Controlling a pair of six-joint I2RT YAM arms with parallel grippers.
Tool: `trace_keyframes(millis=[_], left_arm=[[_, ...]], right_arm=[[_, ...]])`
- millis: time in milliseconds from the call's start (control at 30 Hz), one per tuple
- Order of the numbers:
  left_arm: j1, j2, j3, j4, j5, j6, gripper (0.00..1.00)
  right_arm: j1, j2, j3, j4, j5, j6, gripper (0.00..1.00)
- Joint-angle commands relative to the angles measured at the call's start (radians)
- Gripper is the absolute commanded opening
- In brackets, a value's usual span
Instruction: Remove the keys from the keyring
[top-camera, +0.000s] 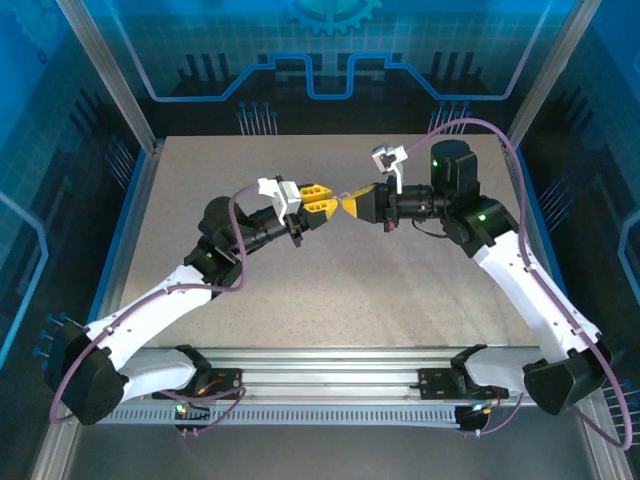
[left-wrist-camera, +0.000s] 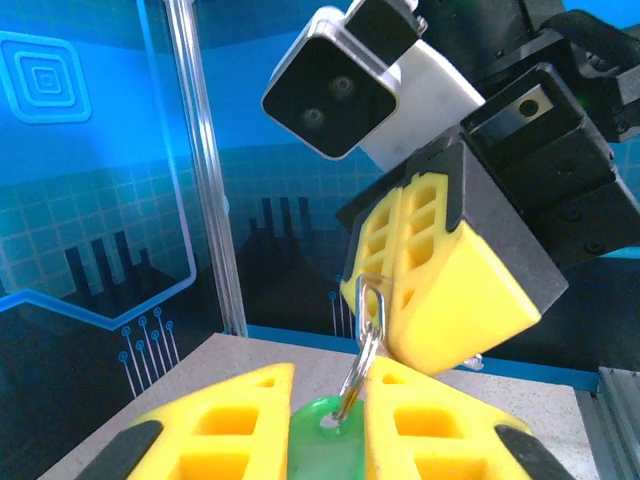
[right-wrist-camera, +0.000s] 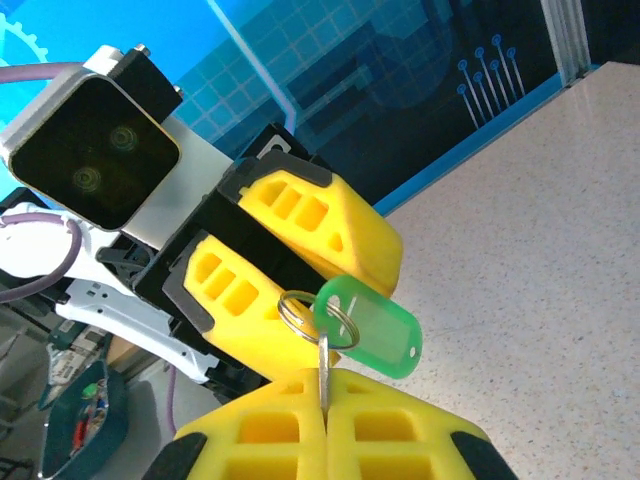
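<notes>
Left tool (top-camera: 328, 200) and right tool (top-camera: 346, 203) meet tip to tip in the air over the middle of the table (top-camera: 300, 290). From above that is all I can make out, since whatever hangs between them is too small to read.

From my left wrist I see the green tag (left-wrist-camera: 322, 452) pinched between my left fingers, its holed end poking out toward the right tool. The keyring (left-wrist-camera: 366, 335) shows nearly edge-on there, slanting up from that hole to the right tool's tips.

From my right wrist the ring opens into a loop and the key (right-wrist-camera: 323, 372) shows. Its blade runs straight from the ring into the seam of my right fingers, which are pressed together on it. Its long axis lies along the right tool, ring end toward the left tool.
</notes>
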Motion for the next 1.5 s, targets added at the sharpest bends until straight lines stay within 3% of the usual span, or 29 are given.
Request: trace_keyframes(millis=[0,167,433,600,933,1033,1467], left_arm=[[-0.006,-0.018,0.011,-0.007,0.023,-0.009,0.00],[-0.008,-0.019,-0.001,-0.030,0.028,-0.015,0.00],[-0.010,-0.001,-0.047,0.066,0.020,-0.069,0.00],[-0.016,0.021,-0.082,0.152,-0.009,-0.090,0.14],[-0.026,0.065,-0.105,0.249,-0.010,-0.105,0.46],[-0.031,0.072,-0.102,0.257,-0.004,-0.096,0.52],[-0.065,0.091,-0.058,0.249,-0.004,-0.051,0.57]], right_arm=[[0.008,-0.024,0.024,-0.013,0.034,-0.040,0.00],[0.011,-0.026,0.060,-0.047,0.048,-0.059,0.00],[0.027,0.049,0.186,-0.256,0.055,-0.092,0.00],[0.031,0.089,0.236,-0.358,0.053,-0.094,0.00],[0.033,0.111,0.282,-0.382,0.020,-0.067,0.00],[0.033,0.111,0.285,-0.381,0.020,-0.064,0.00],[0.032,0.106,0.272,-0.348,-0.011,-0.044,0.00]])
